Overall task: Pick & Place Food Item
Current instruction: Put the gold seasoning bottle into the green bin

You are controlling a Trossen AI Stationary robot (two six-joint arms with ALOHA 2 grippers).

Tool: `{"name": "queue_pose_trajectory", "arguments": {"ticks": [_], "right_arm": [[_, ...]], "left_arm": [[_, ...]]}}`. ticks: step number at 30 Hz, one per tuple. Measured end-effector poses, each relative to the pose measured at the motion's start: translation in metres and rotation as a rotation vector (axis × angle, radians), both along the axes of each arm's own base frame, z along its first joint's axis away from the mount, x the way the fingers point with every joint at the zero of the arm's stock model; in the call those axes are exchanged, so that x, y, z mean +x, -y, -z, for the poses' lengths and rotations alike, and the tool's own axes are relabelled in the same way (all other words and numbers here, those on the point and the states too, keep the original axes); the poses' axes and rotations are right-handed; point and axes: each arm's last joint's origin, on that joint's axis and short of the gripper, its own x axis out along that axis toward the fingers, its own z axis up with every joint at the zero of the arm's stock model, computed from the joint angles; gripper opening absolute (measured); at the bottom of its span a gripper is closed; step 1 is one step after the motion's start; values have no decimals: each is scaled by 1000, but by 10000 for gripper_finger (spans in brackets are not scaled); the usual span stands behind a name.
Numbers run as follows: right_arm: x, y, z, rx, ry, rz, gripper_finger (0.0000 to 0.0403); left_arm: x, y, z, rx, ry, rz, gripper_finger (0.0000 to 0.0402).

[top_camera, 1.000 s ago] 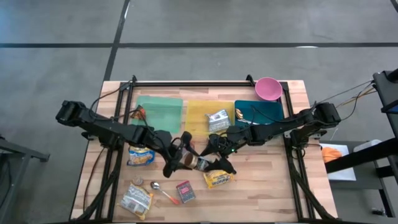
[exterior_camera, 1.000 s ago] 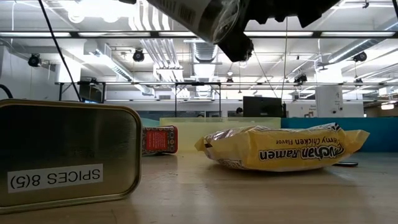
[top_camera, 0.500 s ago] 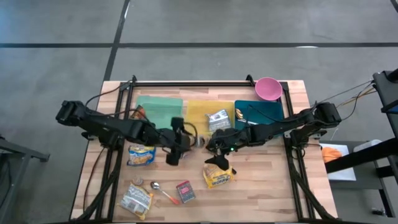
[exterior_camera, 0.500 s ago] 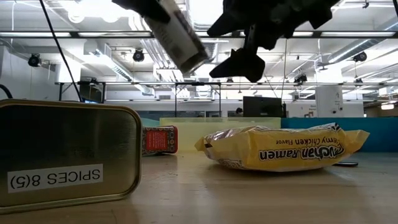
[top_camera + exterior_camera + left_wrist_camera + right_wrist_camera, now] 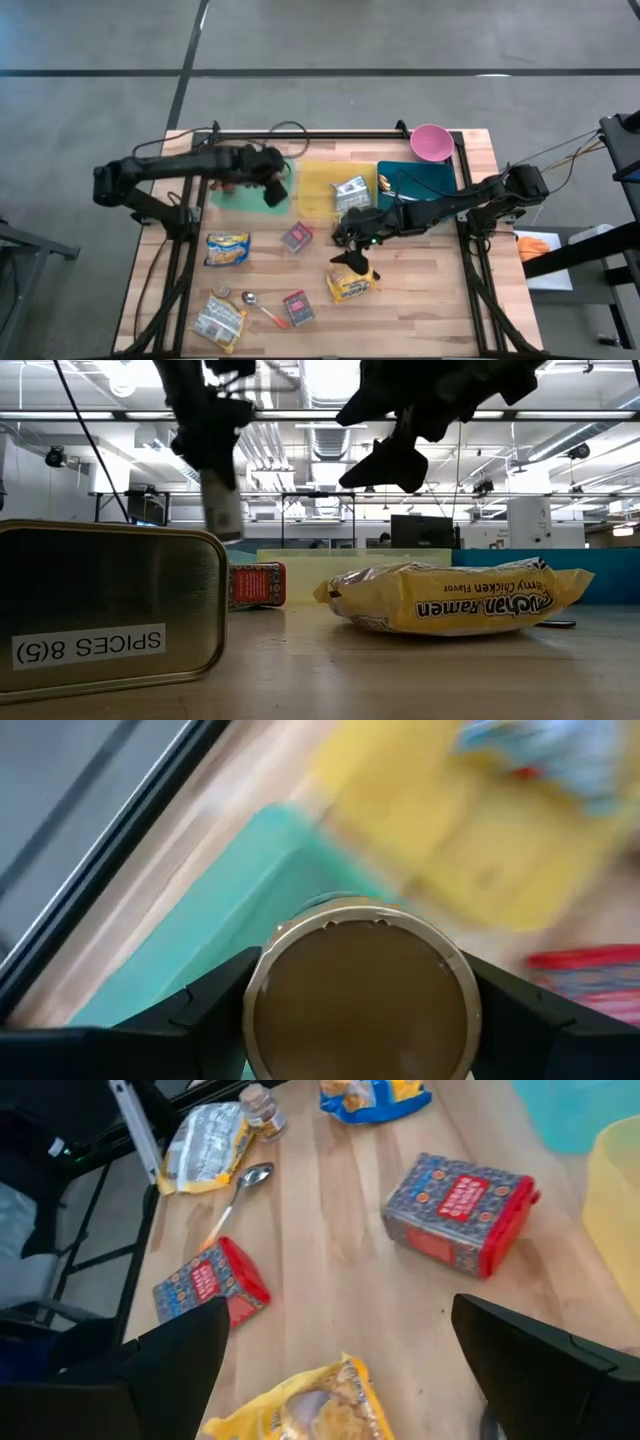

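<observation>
- Carrying a jar [image 5: 362,988] in the left gripper [image 5: 274,187], fingers clamped on its sides, above the right edge of the green tray [image 5: 238,190], far left of the table; likely the drop spot.
- Hanging upright in the low view, long axis near vertical, lid end toward the wrist.
- Waiting mid-table: right gripper [image 5: 354,262], spread wide and empty, above the ramen packet [image 5: 352,287].

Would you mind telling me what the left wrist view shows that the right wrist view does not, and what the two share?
Only the left wrist view shows the round gold-lidded jar clamped in the left end effector, above the green bin. Only the right wrist view shows the open right end effector, the spoon and the yellow ramen packet. Both show the yellow bin, a small red box and the wooden table.
</observation>
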Motion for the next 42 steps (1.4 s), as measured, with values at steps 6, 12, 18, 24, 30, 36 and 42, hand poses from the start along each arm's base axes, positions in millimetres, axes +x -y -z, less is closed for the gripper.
{"name": "queue_pose_trajectory", "arguments": {"ticks": [6,12,18,24,30,36,42], "right_arm": [[-2,1,4,-13,-44,-1,376],[-2,1,7,-17,-54,2,376],[-3,-3,8,-30,-52,11,376],[-4,-8,9,-39,-49,12,376],[-4,-9,8,-36,-48,14,376],[-4,-9,8,-35,-45,13,376],[-4,-9,8,-29,-45,16,376]], "left_arm": [[-24,-33,7,-87,-94,-141,279],[-38,-48,21,-120,-148,-201,279],[-49,-64,29,-124,-147,-291,279],[-59,-81,30,-117,-129,-402,279],[-62,-84,40,-130,-114,-442,279],[-67,-83,64,-183,-102,-449,279],[-72,-86,68,-187,-91,-477,279]]}}
